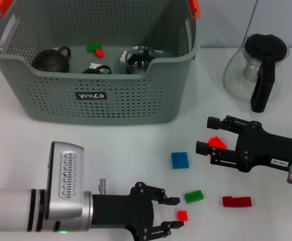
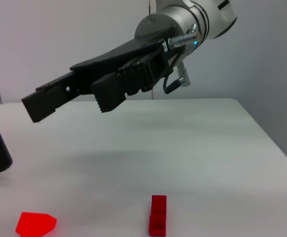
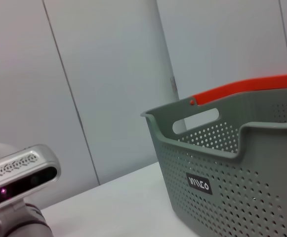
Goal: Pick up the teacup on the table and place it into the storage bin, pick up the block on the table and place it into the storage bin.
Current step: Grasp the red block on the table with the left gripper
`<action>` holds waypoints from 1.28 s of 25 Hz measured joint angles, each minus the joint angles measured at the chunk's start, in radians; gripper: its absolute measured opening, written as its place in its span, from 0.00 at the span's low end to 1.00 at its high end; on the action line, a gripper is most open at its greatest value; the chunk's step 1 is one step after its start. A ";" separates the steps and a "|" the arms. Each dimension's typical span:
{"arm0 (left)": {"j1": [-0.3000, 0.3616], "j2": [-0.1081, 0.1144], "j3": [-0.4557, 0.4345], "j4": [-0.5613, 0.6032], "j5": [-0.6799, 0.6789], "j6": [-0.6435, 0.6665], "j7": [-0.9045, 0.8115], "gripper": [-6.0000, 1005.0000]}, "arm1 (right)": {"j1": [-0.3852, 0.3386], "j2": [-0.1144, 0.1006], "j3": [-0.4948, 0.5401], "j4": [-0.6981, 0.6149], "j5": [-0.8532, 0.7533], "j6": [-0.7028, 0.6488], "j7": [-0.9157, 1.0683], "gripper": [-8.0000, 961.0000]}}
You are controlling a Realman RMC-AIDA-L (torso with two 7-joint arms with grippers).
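Grey perforated plastic forms the storage bin point(image 1: 93, 95), which stands at the far left of the white table point(image 1: 135, 145) with orange handle tips and a small black label on its near wall. Inside it lie a dark teapot point(image 1: 51, 59), a glass teacup point(image 1: 139, 57) with a metal handle, a small dark cup point(image 1: 96, 70) and a green and red block point(image 1: 96, 48).

Near the table's front edge, the left gripper point(image 1: 175, 213) lies low with its jaws apart on either side of a small red block point(image 1: 182, 215); no contact with the block is visible. A green block point(image 1: 193, 196) sits just beyond that gripper, a blue square block point(image 1: 180, 160) farther toward the middle, and a long dark red block point(image 1: 236, 201) to the right.

On the right side of the table, the right gripper point(image 1: 202, 134) hangs with its jaws apart and nothing held between them. A red pentagon-shaped block point(image 1: 216, 142) lies between those jaws as the head view shows it, while the left wrist view shows the gripper raised well above the table surface. At the far right corner stands a glass pitcher point(image 1: 259, 70) with a black lid and handle.
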 joint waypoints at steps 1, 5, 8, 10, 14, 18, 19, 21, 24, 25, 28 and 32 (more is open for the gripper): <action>-0.005 0.000 0.002 -0.014 -0.006 -0.014 0.011 0.42 | 0.000 0.000 0.000 0.000 0.000 0.000 0.000 0.85; -0.034 0.000 0.004 -0.065 -0.010 -0.064 0.024 0.42 | 0.001 0.000 0.000 0.000 0.001 0.001 0.000 0.85; -0.055 0.000 0.004 -0.100 -0.011 -0.097 0.028 0.42 | 0.001 0.000 0.000 0.000 0.001 0.001 0.000 0.84; -0.064 0.000 0.004 -0.114 -0.011 -0.107 0.028 0.42 | 0.001 0.000 0.000 0.000 0.001 0.001 0.000 0.84; -0.069 0.000 0.002 -0.122 -0.011 -0.109 0.028 0.41 | 0.001 0.000 0.000 0.000 0.001 0.001 0.000 0.84; -0.075 0.000 -0.002 -0.132 -0.014 -0.114 0.028 0.41 | 0.001 0.000 0.000 0.000 0.001 0.001 0.000 0.84; -0.078 0.000 -0.002 -0.138 -0.018 -0.121 0.028 0.41 | 0.001 0.000 0.000 0.000 0.001 0.001 0.000 0.84; -0.085 0.000 -0.002 -0.147 -0.022 -0.135 0.028 0.41 | 0.001 0.000 0.000 0.001 0.000 0.002 0.000 0.84; -0.101 0.000 -0.002 -0.168 -0.024 -0.154 0.028 0.41 | 0.001 0.000 0.000 0.002 0.000 0.002 0.000 0.84; -0.104 0.000 -0.002 -0.172 -0.024 -0.157 0.028 0.41 | 0.001 0.000 0.000 0.002 0.000 0.002 0.000 0.84; -0.107 0.000 -0.002 -0.174 -0.024 -0.161 0.026 0.41 | 0.001 0.000 0.000 0.002 -0.001 0.002 0.000 0.84; -0.108 0.000 -0.002 -0.175 -0.024 -0.164 0.026 0.41 | 0.001 0.000 0.000 0.003 -0.002 0.002 0.000 0.84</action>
